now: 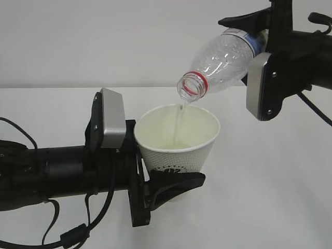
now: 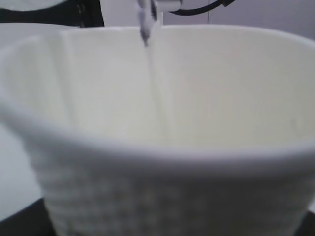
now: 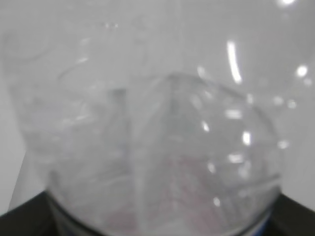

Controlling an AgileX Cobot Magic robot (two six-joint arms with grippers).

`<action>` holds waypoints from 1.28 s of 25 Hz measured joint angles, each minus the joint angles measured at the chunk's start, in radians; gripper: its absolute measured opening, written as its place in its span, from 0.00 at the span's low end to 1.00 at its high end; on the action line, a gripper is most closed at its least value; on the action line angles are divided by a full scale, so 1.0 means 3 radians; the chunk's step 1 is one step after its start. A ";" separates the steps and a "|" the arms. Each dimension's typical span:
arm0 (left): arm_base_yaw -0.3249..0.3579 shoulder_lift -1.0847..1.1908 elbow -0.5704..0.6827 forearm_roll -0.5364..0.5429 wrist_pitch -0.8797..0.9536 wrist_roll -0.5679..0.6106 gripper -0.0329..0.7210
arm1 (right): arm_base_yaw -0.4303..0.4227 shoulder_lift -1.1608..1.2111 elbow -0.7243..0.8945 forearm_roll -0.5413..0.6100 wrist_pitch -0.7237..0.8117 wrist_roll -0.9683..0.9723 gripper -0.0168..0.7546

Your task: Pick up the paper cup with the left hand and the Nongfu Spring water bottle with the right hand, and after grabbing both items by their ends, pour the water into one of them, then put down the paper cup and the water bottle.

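Now the left hand (image 1: pixel 174 181) clasps the paper cup (image 1: pixel 179 137) upright above the surface (image 1: pixel 259 197). Above it, the right hand (image 1: pixel 262 39) grips the tilted Nongfu Spring water bottle (image 1: pixel 223 59), its water (image 1: pixel 180 122) streaming into the cup.

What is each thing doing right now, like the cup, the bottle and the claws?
Cup: upright, held off the table, catching water.
Bottle: uncapped, tipped mouth-down over the cup, pouring.
Water: thin stream falling into the cup.
Left claw: gripping the cup's base.
Right claw: gripping the bottle's bottom end.
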 joint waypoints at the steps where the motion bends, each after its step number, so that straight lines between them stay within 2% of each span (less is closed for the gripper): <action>1: 0.0000 0.0000 0.0000 0.0000 0.0000 0.0000 0.72 | 0.0000 0.0000 0.0000 0.0000 0.0000 0.0000 0.69; 32: 0.0000 0.0000 0.0000 0.0023 0.0000 0.0000 0.72 | 0.0000 0.0000 0.0000 0.0002 -0.0032 -0.0010 0.69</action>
